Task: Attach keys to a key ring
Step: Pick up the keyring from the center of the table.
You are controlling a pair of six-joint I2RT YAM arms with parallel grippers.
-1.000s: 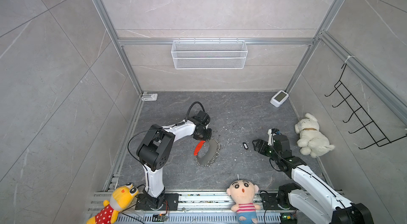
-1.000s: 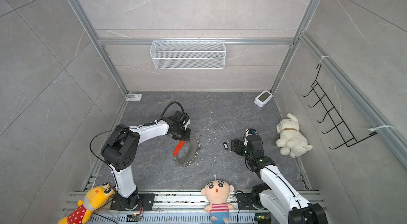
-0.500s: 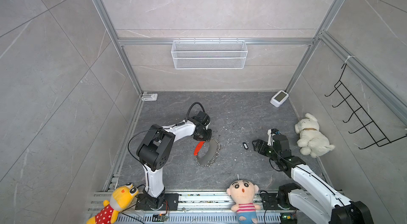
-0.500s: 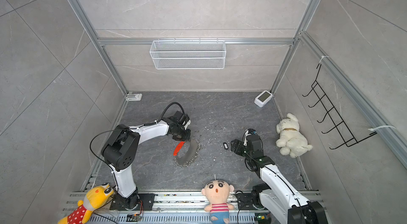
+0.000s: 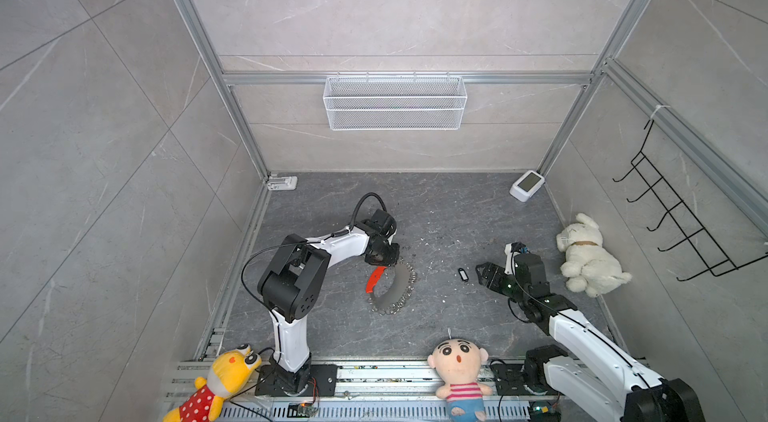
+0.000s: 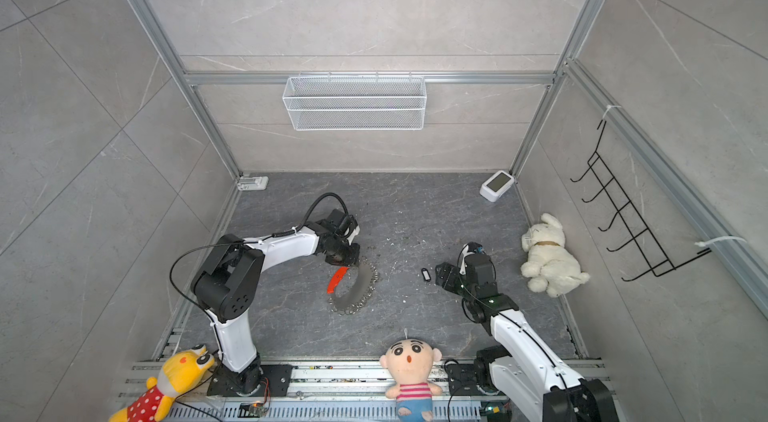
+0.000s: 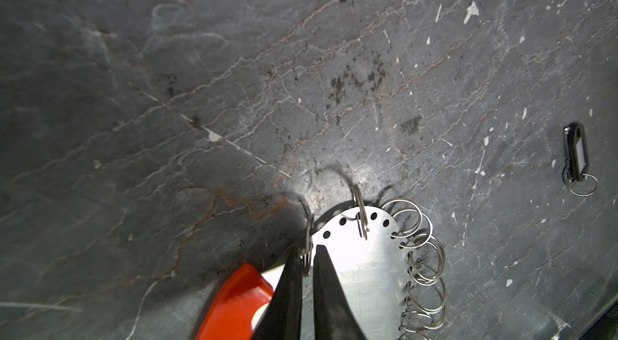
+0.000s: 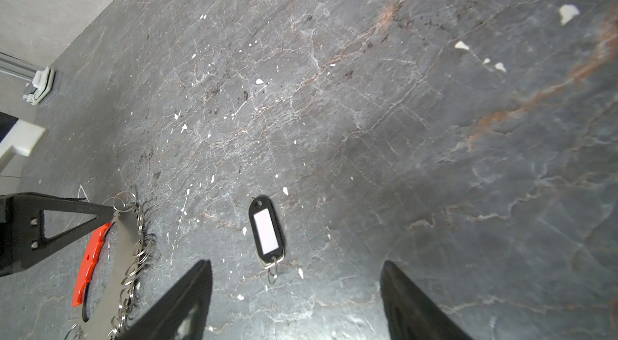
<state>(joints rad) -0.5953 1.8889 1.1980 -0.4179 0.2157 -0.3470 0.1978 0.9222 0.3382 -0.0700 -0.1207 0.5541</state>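
Nearest us, along the bottom edge in both top views, sit a boy doll (image 5: 457, 362) and a yellow doll (image 5: 224, 378), exactly where they were a second ago.

Above them, right of centre, the right gripper (image 5: 483, 273) is low over the dark stone floor (image 5: 436, 212) with its fingers spread wide and nothing between them. In its wrist view the key tag (image 8: 266, 231) lies flat just ahead of the fingertips, untouched. We see no shift in the tag or this arm since the earlier frames.

Left of the tag and well apart from it, the key ring (image 5: 400, 283) lies at frame centre, in its earlier spot. The left gripper (image 7: 307, 248) is pressed together on it. It pinches one small silver ring (image 7: 308, 238) at the end of the grey band, beside the red strip (image 7: 234, 298). That grip looks unchanged.

Farther back are a white plush dog (image 5: 586, 258) by the right wall and a small white device (image 5: 527, 184) in the floor's upper right corner. A wire basket (image 5: 395, 102) hangs on the back wall.
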